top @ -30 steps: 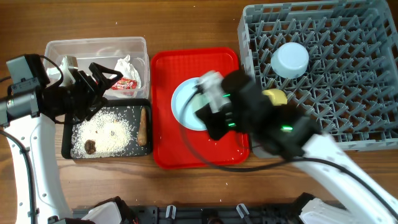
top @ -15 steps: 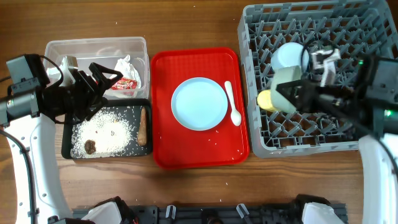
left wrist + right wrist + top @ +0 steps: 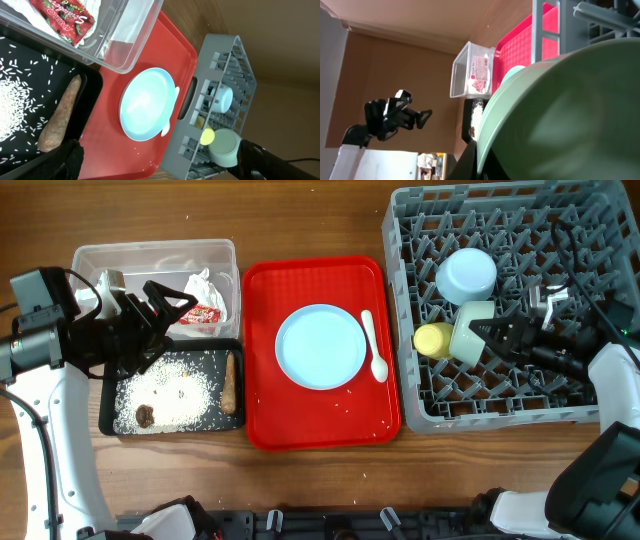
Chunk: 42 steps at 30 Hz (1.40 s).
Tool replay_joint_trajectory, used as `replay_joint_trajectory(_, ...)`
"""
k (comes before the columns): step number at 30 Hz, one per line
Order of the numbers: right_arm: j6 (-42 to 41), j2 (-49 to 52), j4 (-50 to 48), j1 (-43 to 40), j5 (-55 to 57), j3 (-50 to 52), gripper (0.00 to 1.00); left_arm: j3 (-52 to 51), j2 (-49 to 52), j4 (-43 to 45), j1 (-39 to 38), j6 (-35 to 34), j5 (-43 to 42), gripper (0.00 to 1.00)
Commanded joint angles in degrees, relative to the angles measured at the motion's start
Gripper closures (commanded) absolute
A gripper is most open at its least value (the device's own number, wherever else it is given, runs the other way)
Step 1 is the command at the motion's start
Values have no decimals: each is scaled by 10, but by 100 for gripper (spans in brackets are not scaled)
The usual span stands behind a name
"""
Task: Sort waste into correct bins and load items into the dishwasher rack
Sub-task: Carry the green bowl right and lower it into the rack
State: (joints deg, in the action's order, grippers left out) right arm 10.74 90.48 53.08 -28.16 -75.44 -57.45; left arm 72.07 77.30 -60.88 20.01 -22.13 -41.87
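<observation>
My right gripper (image 3: 492, 336) is shut on the rim of the pale green bowl (image 3: 470, 330), held on its side in the grey dishwasher rack (image 3: 590, 240) next to the yellow cup (image 3: 432, 340). The bowl fills the lower right of the right wrist view (image 3: 570, 115). The light blue cup (image 3: 466, 275) stands in the rack. The light blue plate (image 3: 320, 346) and white spoon (image 3: 373, 345) lie on the red tray (image 3: 310, 425). My left gripper (image 3: 165, 305) is open and empty over the clear tub (image 3: 150, 256), which holds tissue (image 3: 205, 285) and the red wrapper (image 3: 205, 313). The black tray (image 3: 105, 415) holds rice (image 3: 170, 388) and the brown stick (image 3: 230, 383).
The left wrist view shows the wrapper (image 3: 65, 20), the brown stick (image 3: 60, 115), the plate (image 3: 147, 104) and the rack (image 3: 235, 60) with the bowl (image 3: 223, 145). A few rice grains lie on the red tray. Bare wooden table runs along the front.
My right arm has carried the pale green bowl from over the red tray across into the rack and set it lower beside the yellow cup. The left arm has not moved.
</observation>
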Motion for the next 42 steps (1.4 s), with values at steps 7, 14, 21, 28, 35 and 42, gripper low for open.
replay_joint_trajectory(7,-23,16,5,-58,83,7,92,6,-8,1,4,7,0,0)
replay_joint_trajectory(14,-95,16,9,-97,144,7,80,6,-8,1,4,7,0,0)
replay_joint_trajectory(21,-109,16,13,-102,198,-9,65,6,-8,1,4,7,0,0)
replay_joint_trajectory(28,-155,-16,33,-102,322,-24,64,6,-8,1,4,7,-1,0)
replay_joint_trajectory(35,-187,-89,66,-102,429,-23,63,6,-8,1,4,7,0,0)
replay_joint_trajectory(42,-235,-172,57,-102,496,-24,51,6,-8,1,4,7,0,0)
